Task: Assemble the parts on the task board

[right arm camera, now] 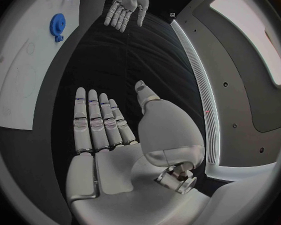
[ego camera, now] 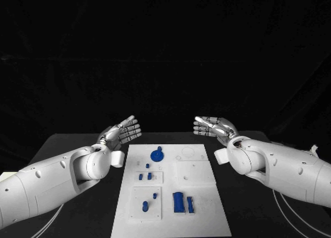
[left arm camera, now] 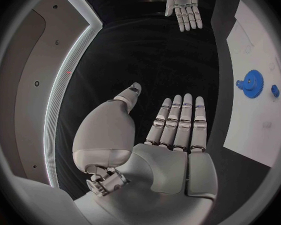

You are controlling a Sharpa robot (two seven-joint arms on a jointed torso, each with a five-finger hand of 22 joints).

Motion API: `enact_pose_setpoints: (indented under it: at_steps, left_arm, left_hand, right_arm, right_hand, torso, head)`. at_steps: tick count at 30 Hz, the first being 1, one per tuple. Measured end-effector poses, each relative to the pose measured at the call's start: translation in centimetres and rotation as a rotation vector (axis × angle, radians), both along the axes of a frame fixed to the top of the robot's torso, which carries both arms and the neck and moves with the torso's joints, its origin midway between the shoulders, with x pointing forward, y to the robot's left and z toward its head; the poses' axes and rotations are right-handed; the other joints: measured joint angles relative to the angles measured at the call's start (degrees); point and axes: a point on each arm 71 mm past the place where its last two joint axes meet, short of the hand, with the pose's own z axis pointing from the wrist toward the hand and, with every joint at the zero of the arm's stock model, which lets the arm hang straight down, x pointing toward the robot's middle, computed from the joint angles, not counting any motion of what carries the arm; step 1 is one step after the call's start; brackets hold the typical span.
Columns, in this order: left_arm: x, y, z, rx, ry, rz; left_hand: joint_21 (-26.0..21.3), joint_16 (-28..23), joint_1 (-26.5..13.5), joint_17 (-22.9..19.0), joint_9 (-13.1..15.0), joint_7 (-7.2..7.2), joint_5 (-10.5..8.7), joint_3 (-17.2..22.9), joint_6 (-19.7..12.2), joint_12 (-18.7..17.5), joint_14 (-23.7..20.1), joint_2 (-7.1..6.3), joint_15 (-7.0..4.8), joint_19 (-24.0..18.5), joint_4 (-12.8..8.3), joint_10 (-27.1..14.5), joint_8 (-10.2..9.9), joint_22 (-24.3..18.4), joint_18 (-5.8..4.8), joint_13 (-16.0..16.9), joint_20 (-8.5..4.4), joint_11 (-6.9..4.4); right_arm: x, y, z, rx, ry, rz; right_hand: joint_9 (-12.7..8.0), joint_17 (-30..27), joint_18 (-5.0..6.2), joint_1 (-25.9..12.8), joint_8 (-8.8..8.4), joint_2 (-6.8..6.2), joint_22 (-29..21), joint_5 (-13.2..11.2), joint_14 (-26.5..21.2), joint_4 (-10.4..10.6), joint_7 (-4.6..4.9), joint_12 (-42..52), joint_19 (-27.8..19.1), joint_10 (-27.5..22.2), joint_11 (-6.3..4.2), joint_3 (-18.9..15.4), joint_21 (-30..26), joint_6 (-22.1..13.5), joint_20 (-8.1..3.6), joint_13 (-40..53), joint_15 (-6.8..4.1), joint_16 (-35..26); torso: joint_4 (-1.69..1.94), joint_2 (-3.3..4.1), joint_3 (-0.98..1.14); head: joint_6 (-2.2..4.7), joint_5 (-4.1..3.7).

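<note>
The board (ego camera: pixel 173 193) lies mid-table with blue parts on it: a gear (ego camera: pixel 157 155) near its far end, small pegs (ego camera: pixel 145 176) in the middle, a taller block (ego camera: pixel 179 202) nearer the robot. Beyond its far corners hover the left hand (ego camera: pixel 123 131) and right hand (ego camera: pixel 214 127), both empty, fingers extended, palms facing each other.

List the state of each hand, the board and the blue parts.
left hand: open, raised beyond the board, holds nothing
right hand: open, raised, holds nothing
task board: flat on the table
blue gear: lies on the board, untouched
blue block: on the board, near end
</note>
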Motion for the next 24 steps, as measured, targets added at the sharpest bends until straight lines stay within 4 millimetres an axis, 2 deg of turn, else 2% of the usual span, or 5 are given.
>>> enact_pose_setpoints:
  at_steps: [4,9,15,19,24]
  left_arm:
    - [-0.8,-0.8,0.0,0.007,0.004,-0.002]
    - [-2.4,-1.7,0.0,0.038,-0.004,0.018]
    - [-4.5,-2.6,0.0,0.108,-0.030,0.071]
    - [-5.5,-2.8,0.3,0.158,-0.060,0.116]
    - [-6.0,-2.8,0.6,0.208,-0.094,0.165]
  left_hand:
    - [-1.4,-1.5,-8.8,-2.4,-0.6,-1.22,-2.14,-2.7,-6.8,-2.0,-6.6,2.19,-2.04,-5.7,-0.5,-7.2,-0.6,-1.7,-1.02,-0.6,-1.70,-1.11]
    - [-2.1,-3.0,-17.7,-4.0,-1.0,-2.69,-3.40,-5.4,-13.6,-3.0,-13.3,4.09,-4.07,-11.4,-0.8,-14.4,-1.1,-3.4,-2.25,-0.9,-3.37,-3.87]
    - [-2.4,-5.0,-26.7,-4.8,-1.1,-5.88,-3.86,-8.1,-20.5,-3.5,-19.9,5.06,-5.12,-17.2,-0.9,-21.7,-1.3,-5.1,-3.49,-1.0,-5.08,-5.60]
    - [-2.4,-7.1,-31.3,-5.0,-1.2,-6.85,-4.09,-9.5,-24.1,-3.8,-23.4,5.32,-5.40,-20.0,-1.0,-25.5,-1.3,-7.0,-5.78,-1.1,-7.46,-6.06]
    - [-2.4,-8.6,-36.0,-5.1,-1.2,-7.42,-4.08,-10.9,-27.7,-3.8,-26.9,5.48,-5.59,-23.1,-1.0,-29.3,-1.3,-9.2,-7.08,-1.1,-9.31,-6.34]
  right_arm:
    - [-0.9,1.4,0.0,0.017,0.003,0.007]
    - [-2.8,3.7,0.2,0.053,0.004,-0.002]
    - [-4.8,5.5,0.4,0.087,0.005,-0.060]
    - [-5.5,5.8,0.5,0.093,0.005,-0.111]
    - [-5.7,5.7,0.6,0.092,0.002,-0.160]
  right_hand:
    - [-1.8,-1.0,-0.90,-8.9,-0.44,-0.04,-0.7,-1.0,-7.3,-0.1,-1.20,-0.5,-6.9,-7.0,-1.04,-2.0,-1.7,-6.3,-1.50,-2.4,-1.96,-0.4]
    - [-2.9,-3.6,-1.79,-17.9,-0.77,-0.06,-1.1,-3.7,-14.6,-0.3,-2.64,-0.6,-13.9,-14.0,-3.80,-4.0,-2.5,-12.7,-3.01,-4.0,-3.15,-0.8]
    - [-3.5,-5.6,-3.03,-27.2,-0.77,-0.07,-1.3,-5.5,-22.2,-0.3,-5.89,-0.8,-21.0,-21.3,-5.57,-4.9,-3.0,-19.2,-5.08,-4.8,-3.75,-0.8]
    - [-3.6,-6.2,-5.40,-32.0,-0.77,-0.07,-1.3,-5.9,-26.0,-0.5,-6.83,-0.8,-24.7,-25.0,-6.01,-5.0,-3.0,-22.5,-7.22,-5.0,-3.93,-0.8]
    - [-3.7,-6.5,-6.77,-36.8,-0.77,-0.08,-1.4,-6.1,-30.0,-0.3,-7.39,-0.8,-28.4,-28.8,-6.29,-5.2,-3.0,-25.9,-8.63,-5.1,-4.00,-1.0]
  torso:
    - [-0.38,-0.86,0.54]
    - [-0.79,-1.78,1.14]
    - [-0.95,-2.11,1.35]
    - [-0.99,-2.18,1.40]
    - [-1.01,-2.20,1.41]
  head:
    - [1.03,1.37]
    - [1.94,2.61]
    - [2.14,2.85]
    - [2.16,2.85]
    - [2.16,2.85]
